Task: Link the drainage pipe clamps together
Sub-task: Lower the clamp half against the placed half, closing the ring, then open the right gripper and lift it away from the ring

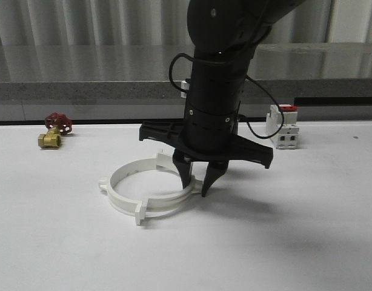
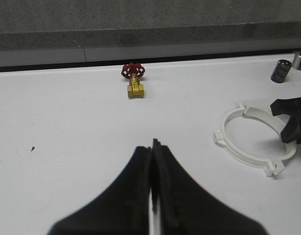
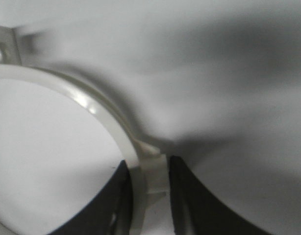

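The left white drainage pipe clamp lies on the white table and my right gripper holds the right one against it in a ring, their end tabs meeting at the front (image 1: 140,215) and at the back. My right gripper (image 1: 197,185) points down over the ring's right side. In the right wrist view its jaws (image 3: 148,169) straddle the ring wall (image 3: 91,105), one finger inside and the other against a small outer lug, both pressing on the plastic. The left wrist view has the ring (image 2: 248,159) off to one side. My left gripper (image 2: 154,147) is shut on nothing above bare table.
A brass valve with a red handwheel (image 1: 53,133) sits at the back left. A white switch with a red top (image 1: 283,127) stands at the back right. A small dark cylinder (image 2: 279,71) lies near the grey ledge (image 1: 83,91) bounding the table's far side.
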Controlling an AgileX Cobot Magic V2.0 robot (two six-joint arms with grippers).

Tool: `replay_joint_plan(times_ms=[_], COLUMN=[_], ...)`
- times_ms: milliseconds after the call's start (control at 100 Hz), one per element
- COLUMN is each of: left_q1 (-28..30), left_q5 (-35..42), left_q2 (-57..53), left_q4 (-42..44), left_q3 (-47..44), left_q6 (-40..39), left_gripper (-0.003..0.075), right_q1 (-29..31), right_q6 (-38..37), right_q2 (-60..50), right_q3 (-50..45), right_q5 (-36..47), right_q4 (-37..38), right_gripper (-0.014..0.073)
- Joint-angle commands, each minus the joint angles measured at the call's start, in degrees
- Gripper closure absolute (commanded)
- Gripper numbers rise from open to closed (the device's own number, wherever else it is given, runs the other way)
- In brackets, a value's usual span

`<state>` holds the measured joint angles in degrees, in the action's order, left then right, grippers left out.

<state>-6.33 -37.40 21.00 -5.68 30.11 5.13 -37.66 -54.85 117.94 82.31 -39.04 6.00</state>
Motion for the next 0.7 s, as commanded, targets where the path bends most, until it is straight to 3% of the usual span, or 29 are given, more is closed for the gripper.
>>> replay_joint_plan(times_ms=[0, 350, 590, 690], left_q1=[0.11, 0.11, 0.11, 0.11], left_q5=[4.17, 4.17, 4.17, 4.17], left_q2=[0.39, 0.39, 0.39, 0.39], left_q4=[-0.49, -0.49, -0.49, -0.49], left_q3=[1.54, 1.54, 1.54, 1.54], left_q6=[0.02, 0.02, 0.02, 0.02], left_gripper=[0.0741, 0.0741, 0.0741, 0.0741], right_q1=[-0.07, -0.07, -0.07, -0.07], right_q6=[0.80, 0.80, 1.15, 1.63], right_q2=[-3.22, -3.22, -3.22, -3.22], right_q3=[1.61, 1.61, 1.61, 1.61], right_q5=[1.28, 1.23, 1.43, 1.43], right_q4=[0.09, 0.10, 0.10, 0.10], right_gripper=[0.0515, 0.0508, 0.0270, 0.0209])
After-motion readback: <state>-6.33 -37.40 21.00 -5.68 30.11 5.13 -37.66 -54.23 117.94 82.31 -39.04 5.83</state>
